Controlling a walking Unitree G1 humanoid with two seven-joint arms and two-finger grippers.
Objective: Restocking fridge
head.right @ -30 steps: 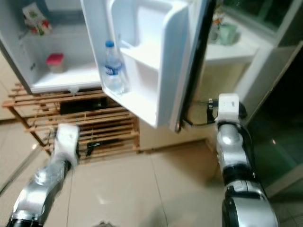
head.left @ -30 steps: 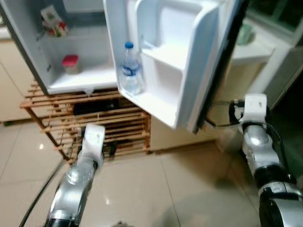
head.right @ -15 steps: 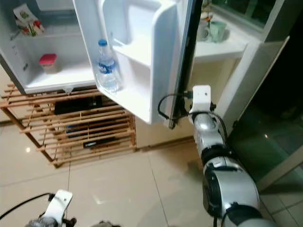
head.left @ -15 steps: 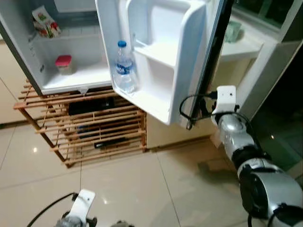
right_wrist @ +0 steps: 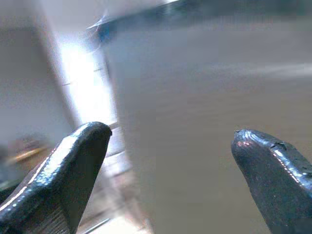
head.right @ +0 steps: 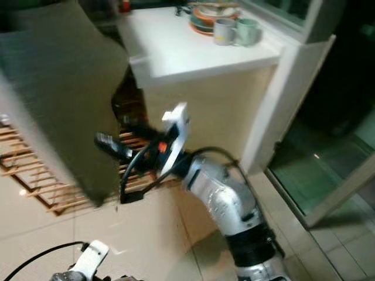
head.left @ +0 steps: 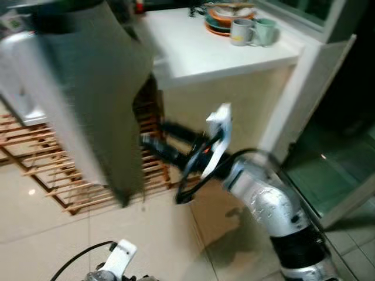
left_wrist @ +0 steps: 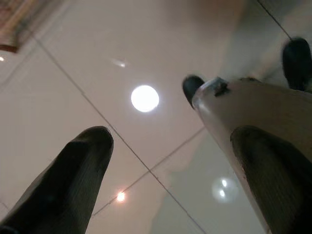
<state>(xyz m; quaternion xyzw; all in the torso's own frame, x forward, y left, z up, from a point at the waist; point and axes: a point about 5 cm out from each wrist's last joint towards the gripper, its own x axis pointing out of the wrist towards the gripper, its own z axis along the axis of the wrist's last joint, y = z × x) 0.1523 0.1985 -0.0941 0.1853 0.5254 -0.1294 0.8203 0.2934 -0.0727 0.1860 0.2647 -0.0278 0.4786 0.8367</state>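
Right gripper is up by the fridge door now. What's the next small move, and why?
Probably ease the right gripper forward to press the grey fridge door shut. Its fingers are open and point at the door's outer face, which stands angled, blurred, over the wooden slatted rack.

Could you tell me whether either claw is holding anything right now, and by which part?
Nothing is held. The right claw is open, facing the fridge door; the left claw is open above the floor.

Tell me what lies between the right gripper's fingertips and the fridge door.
Nothing: in the right wrist view the right gripper is open, and the stretch to the grey fridge door is bare. Whether they touch cannot be told.
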